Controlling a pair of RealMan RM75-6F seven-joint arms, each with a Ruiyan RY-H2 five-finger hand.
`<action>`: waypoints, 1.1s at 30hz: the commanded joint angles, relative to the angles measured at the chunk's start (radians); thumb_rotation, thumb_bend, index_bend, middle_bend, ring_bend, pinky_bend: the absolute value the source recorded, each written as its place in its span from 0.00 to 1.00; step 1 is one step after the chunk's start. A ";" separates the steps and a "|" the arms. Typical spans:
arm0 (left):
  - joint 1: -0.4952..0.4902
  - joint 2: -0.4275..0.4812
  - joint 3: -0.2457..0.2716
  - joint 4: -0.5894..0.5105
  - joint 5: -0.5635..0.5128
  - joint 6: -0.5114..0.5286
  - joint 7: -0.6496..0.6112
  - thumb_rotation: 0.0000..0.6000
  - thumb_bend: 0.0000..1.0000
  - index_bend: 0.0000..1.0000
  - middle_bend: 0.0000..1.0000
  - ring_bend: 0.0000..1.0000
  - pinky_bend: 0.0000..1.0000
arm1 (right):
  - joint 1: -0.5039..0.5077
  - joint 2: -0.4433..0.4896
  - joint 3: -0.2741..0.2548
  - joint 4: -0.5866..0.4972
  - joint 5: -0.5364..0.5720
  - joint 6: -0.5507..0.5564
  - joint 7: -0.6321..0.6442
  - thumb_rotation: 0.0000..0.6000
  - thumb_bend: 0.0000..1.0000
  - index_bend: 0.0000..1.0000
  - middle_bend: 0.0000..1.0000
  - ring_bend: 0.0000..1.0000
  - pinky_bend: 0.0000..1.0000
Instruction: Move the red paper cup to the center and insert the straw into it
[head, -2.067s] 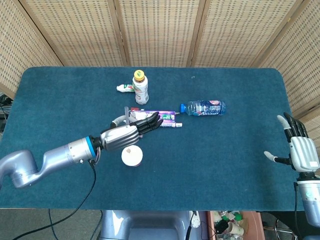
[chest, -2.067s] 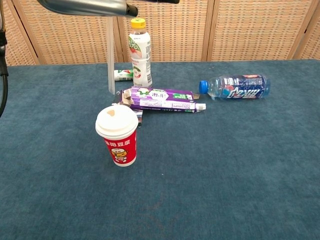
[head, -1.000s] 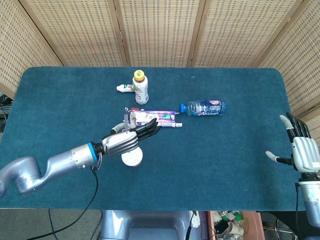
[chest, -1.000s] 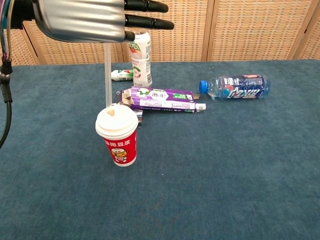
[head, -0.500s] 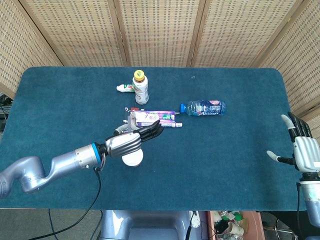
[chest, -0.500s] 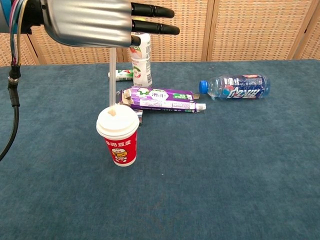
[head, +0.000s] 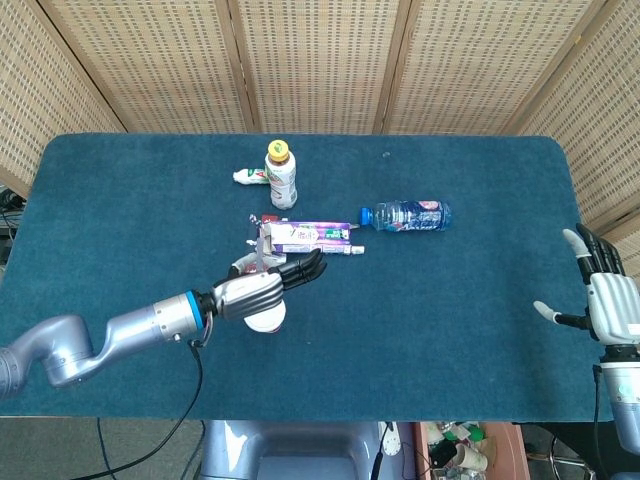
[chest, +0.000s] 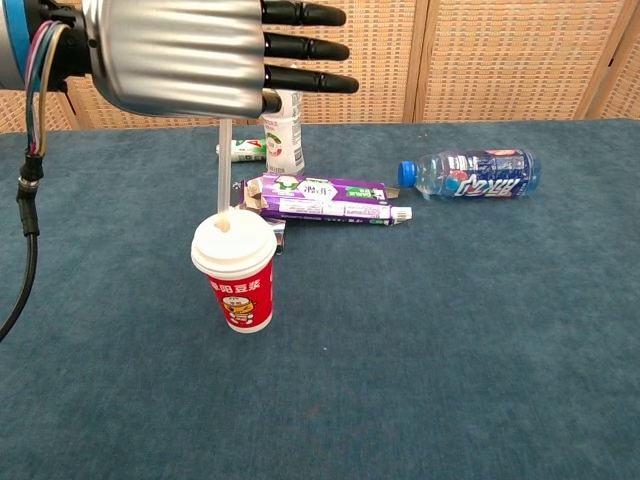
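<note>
blue cloth table (head: 470, 300). red paper cup (chest: 238, 275) near centre, at 6 o'clock of my left hand (chest: 190, 55), which pinches straw (chest: 223, 165) over lid. right hand (head: 605, 305) spread, idle. risk: tip looks off the hole, may buckle or tip cup.

The bench (head: 470, 300) has a dark blue cover. A red paper cup (chest: 236, 273) stands on it. Behind the cup lie a purple box (chest: 322, 197), a water bottle (chest: 470, 173) and a small tube (chest: 240, 150). A drink bottle (chest: 281, 128) stands upright.
</note>
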 joint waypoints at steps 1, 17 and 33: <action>0.012 -0.010 0.001 0.005 0.006 0.013 0.026 1.00 0.39 0.62 0.00 0.00 0.00 | 0.000 0.000 0.000 0.000 -0.002 0.001 0.001 1.00 0.00 0.00 0.00 0.00 0.00; 0.081 -0.094 0.011 0.008 -0.029 0.024 0.184 1.00 0.39 0.62 0.00 0.00 0.00 | -0.003 0.004 0.001 -0.002 -0.005 0.007 0.007 1.00 0.00 0.00 0.00 0.00 0.00; 0.102 -0.175 0.037 0.035 -0.050 -0.002 0.241 1.00 0.39 0.62 0.00 0.00 0.00 | -0.006 0.009 0.003 -0.002 -0.005 0.012 0.022 1.00 0.00 0.00 0.00 0.00 0.00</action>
